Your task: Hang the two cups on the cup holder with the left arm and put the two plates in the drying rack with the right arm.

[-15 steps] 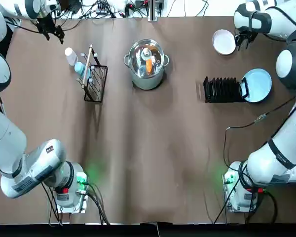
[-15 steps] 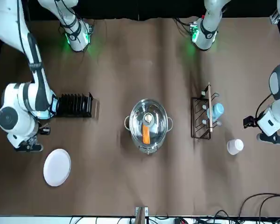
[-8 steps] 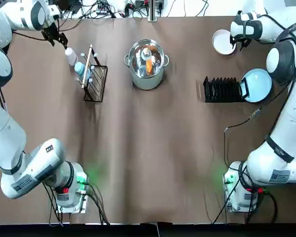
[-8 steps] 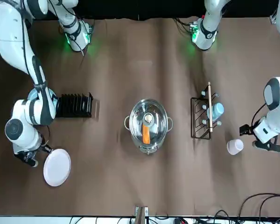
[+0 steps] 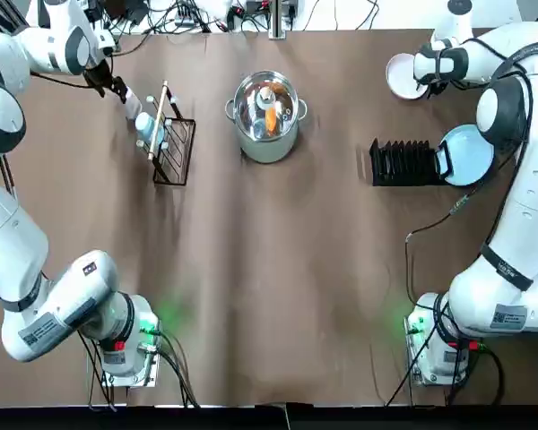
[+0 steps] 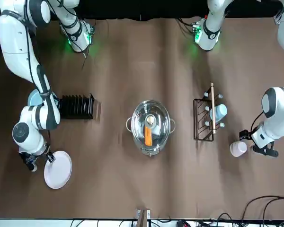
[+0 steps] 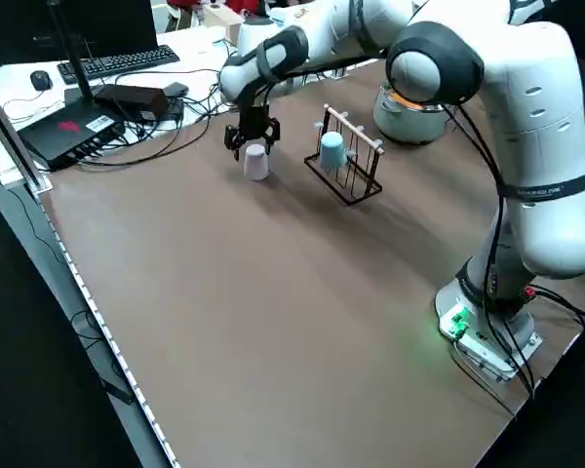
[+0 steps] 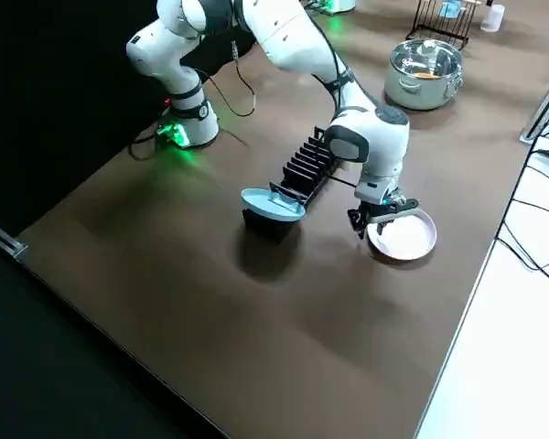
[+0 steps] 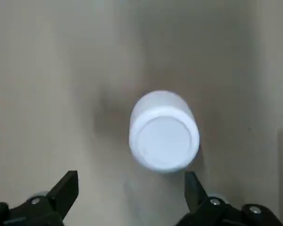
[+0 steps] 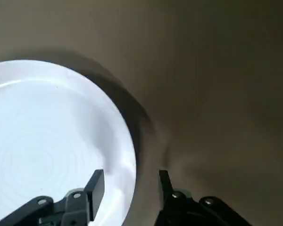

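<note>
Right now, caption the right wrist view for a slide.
The right hand, open over the table, at the white plate's edge.

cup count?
2: the light blue cup hangs on the wire cup holder; the white cup stands on the table by the left gripper.

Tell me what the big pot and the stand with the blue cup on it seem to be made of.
The pot looks like polished metal, going by its mirror-like shine; its lid seems to be clear glass, since orange shows through. The stand appears to be dark wire, perhaps painted metal, with a pale, wood-like bar.
</note>
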